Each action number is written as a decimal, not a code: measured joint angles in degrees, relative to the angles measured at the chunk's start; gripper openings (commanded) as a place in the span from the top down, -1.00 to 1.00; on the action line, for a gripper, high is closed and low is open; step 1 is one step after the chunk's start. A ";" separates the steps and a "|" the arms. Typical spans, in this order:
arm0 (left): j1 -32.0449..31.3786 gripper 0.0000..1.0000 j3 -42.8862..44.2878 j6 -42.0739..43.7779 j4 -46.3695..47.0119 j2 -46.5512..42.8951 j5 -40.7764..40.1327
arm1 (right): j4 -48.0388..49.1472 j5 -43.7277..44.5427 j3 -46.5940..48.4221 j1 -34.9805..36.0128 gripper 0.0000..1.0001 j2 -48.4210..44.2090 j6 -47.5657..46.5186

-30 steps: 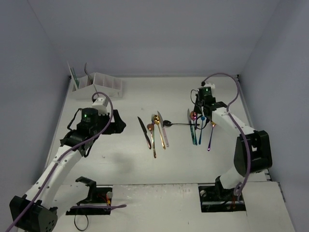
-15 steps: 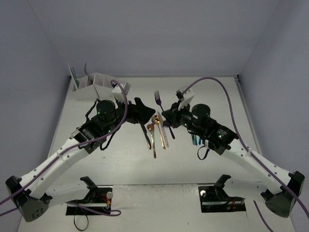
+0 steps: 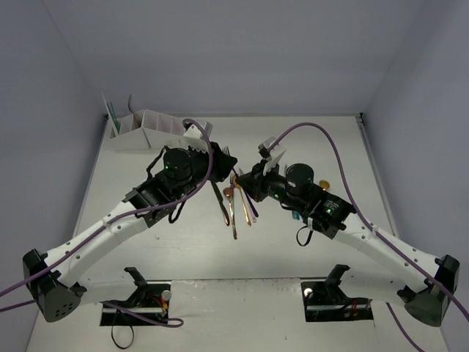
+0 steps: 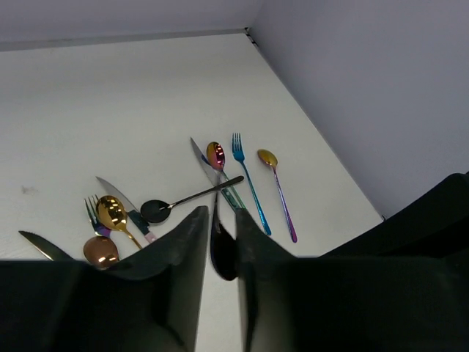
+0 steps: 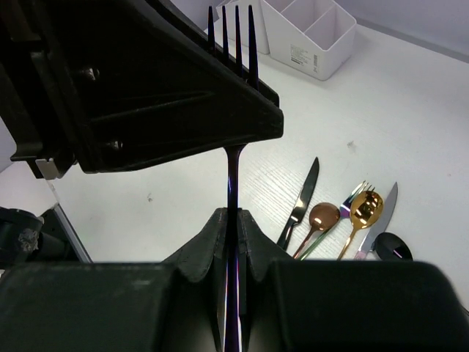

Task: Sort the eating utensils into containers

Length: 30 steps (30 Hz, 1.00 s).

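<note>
White tabletop (image 3: 330, 147) enclosed by pale grey-lilac walls (image 3: 220, 51), with both arms reaching to its middle. Right gripper (image 5: 231, 216): fingers closed tight on the handle of a purple fork (image 5: 233, 172), which stands up out of the fingertips with its four tines topmost. Left gripper (image 4: 220, 213): fingers only a narrow slot apart, with a dark slim utensil (image 4: 222, 253) lying in the slot; whether the pads press on it cannot be told. In the right wrist view the black body of the left gripper crosses in front of the fork's neck, just beyond the right fingertips, so only the shaft below it and the tines above it show. Beyond and to the right of the right fingertips a black knife (image 5: 300, 202), a copper spoon (image 5: 321, 216), a gold spoon (image 5: 364, 209) and a silver knife (image 5: 388, 205) lie side by side on the table; a white rack (image 5: 308, 37) stands farther off, past the tines. Beyond the left fingertips lie a black spoon (image 4: 155, 210), an iridescent spoon (image 4: 215, 155), a blue fork (image 4: 245, 176) and a gold-bowled spoon with a purple handle (image 4: 278, 194). In the overhead view the two grippers meet above this loose cutlery, well apart from the rack.
</note>
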 measured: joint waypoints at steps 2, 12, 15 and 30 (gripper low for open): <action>-0.03 1.00 0.28 -0.07 0.67 0.72 0.07 | 0.34 0.00 -0.40 0.00 0.78 0.20 0.02; 0.14 1.00 0.59 2.55 1.03 1.78 -3.02 | 1.64 1.92 -0.91 0.00 -0.58 1.63 -0.27; 2.19 1.00 1.01 3.98 0.37 2.24 -3.49 | 1.83 4.03 -0.99 0.00 -0.63 2.10 -0.11; 41.04 1.00 26.68 18.80 -4.23 20.80 0.37 | 1.97 14.71 -6.98 -3.30 -0.70 2.46 1.21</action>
